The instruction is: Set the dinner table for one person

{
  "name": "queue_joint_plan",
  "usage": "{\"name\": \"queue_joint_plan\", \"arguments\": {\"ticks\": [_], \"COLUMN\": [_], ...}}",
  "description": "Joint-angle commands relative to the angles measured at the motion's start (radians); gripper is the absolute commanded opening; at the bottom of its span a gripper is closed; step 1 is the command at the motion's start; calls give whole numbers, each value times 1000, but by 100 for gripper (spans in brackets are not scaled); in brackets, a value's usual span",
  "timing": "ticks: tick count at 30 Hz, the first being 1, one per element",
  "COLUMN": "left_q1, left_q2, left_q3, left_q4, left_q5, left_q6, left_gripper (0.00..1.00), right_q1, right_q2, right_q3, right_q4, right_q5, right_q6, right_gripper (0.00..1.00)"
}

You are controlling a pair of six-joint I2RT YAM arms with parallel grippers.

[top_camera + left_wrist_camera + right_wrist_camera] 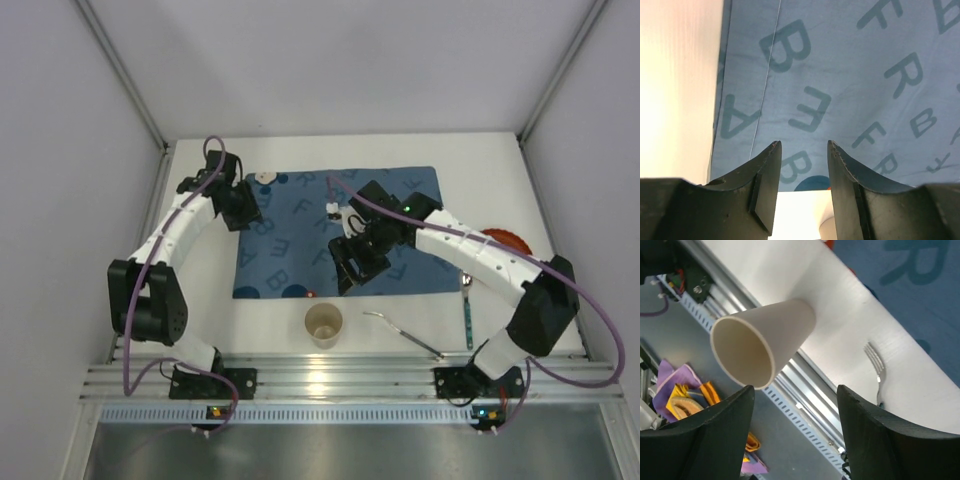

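The white worktop (480, 165), rigid, smooth and fixed, spans the view; it offers nothing to grip, and items probably slide on it. The left pincer (240, 205), slightly parted and empty, hangs over the blue placemat (290, 230). The right pincer (352, 268) gapes empty near the tan cup (324, 324). Bare room lies far right; the ribbed rail (330, 378) bounds the near edge.

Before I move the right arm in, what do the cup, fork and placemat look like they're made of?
cup: cream, matte, thin-rimmed; likely plastic or paper.
fork: bright silvery glints; probably polished metal.
placemat: matte blue cloth, by its soft surface, printed letters and what looks like a thin stitch line.
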Motion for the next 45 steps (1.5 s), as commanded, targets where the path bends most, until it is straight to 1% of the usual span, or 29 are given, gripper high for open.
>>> {"name": "queue_joint_plan", "arguments": {"ticks": [1, 5, 11, 19, 22, 23, 24, 25, 30, 31, 32, 34, 35, 36, 37, 38, 39, 40, 41, 42, 43, 44, 45], "left_q1": [-4, -4, -4, -7, -7, -9, -9, -9, -10, -10, -10, -10, -10, -10, -10, -10, -10, -10, -10, -10, -10, -10, -10], "left_q2": [-54, -66, -96, -149, -172, -177, -183, -194, -226, -235, -240, -254, -258, -266, -270, -274, -278, -281, -283, -284, -286, -286, -286], "left_q3": [-24, -30, -30, -61, -72, -76, -78, -82, -99, -102, -105, -115, -122, -125, -128, -135, -138, -139, -144, -147, -151, -159, -162], "left_q4": [-13, -19, -24, -51, -67, -70, -73, -77, -96, -99, -106, -111, -113, -114, -116, -116, -117, -117, -117, -117, -111, -108, -104], "left_q5": [-12, -19, -32, -46, -57, -58, -60, -63, -71, -71, -71, -71, -71, -104, -104, -108, -111, -111, -114, -114, -115, -114, -114], "left_q6": [6, -2, -19, -25, -25, -24, -24, -24, -22, -21, -21, -18, -16, -14, -11, -13, -13, -11, -13, -11, -13, -14, -16], "left_gripper": [47, 47, 47, 47, 47, 47, 47, 47, 47, 47, 47, 47, 47, 47, 47, 47, 47, 47, 47, 47, 46, 46, 47], "right_q1": [35, 52, 121, 165, 181, 182, 184, 188, 221, 231, 237, 250, 254, 259, 267, 267, 268, 268, 268, 267, 267, 262, 254], "right_q2": [-106, -143, -168, -152, -134, -123, -117, -114, -77, -71, -64, -57, -57, -57, -60, -69, -76, -80, -85, -83, -71, -59, -41], "right_q3": [-27, -82, -131, -182, -203, -209, -218, -244, -271, -268, -263, -243, -232, -208, -191, -171, -118, -85, -49, 37, 85, 132, 222], "right_q4": [70, 128, 179, 268, 292, 300, 311, 347, 397, 397, 398, 391, 383, 365, 349, 331, 310, 258, 225, 190, 111, 70, 32], "right_q5": [-57, -84, -49, -31, 23, 72, 87, 100, 193, 208, 230, 242, 261, 271, 285, 311, 321, 331, 380, 417, 498, 543, 579], "right_q6": [6, 41, 78, 99, 105, 113, 116, 121, 135, 135, 135, 133, 130, 125, 119, 115, 110, 98, 93, 86, 61, 50, 41], "right_gripper": [68, 68, 67, 67, 66, 65, 65, 64, 59, 57, 44, 30, 13, 6, 2, 0, 0, 0, 0, 0, 0, 0, 0]}}
